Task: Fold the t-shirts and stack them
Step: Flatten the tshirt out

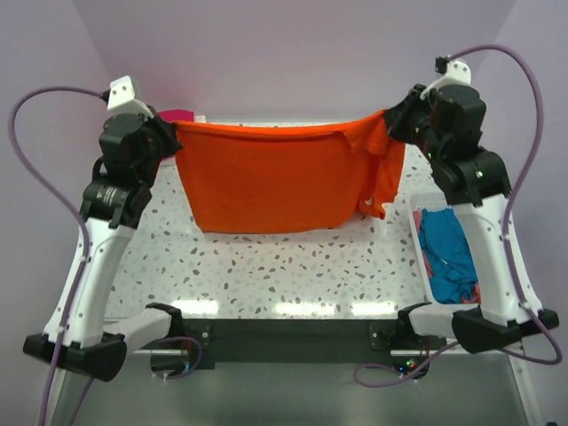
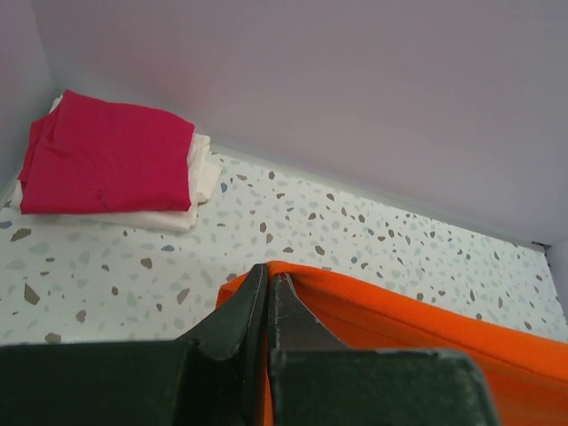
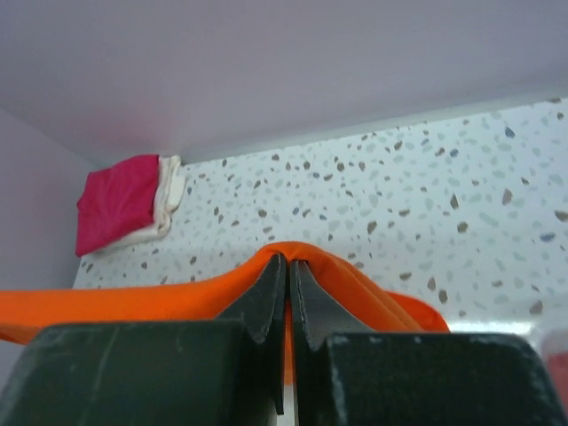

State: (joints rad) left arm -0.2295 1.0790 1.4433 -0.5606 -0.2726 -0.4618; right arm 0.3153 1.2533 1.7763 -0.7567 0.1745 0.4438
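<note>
Hanging up: orange t-shirt, soft plain cotton, spread like a flat banner between both arms toward 12 o'clock of the bench. The top edge is pulled taut and the right-hand side sags into floppy folds.
Left side: left tool at about 10 o'clock, dark wedge-shaped fingers pinched fully together on one top corner of the shirt.
Right side: right tool at about 2 o'clock, clamped tight on the other top corner, with the fabric humped over its tips.
Stack: magenta-pink tee folded into a neat rectangle, lying on a folded white tee, back at 11 o'clock by the wall.
Bin: white plastic basket at 3 o'clock, with a crumpled teal-blue tee inside.
Surface: smooth pale top, terrazzo-style with grey and brown flecks.
</note>
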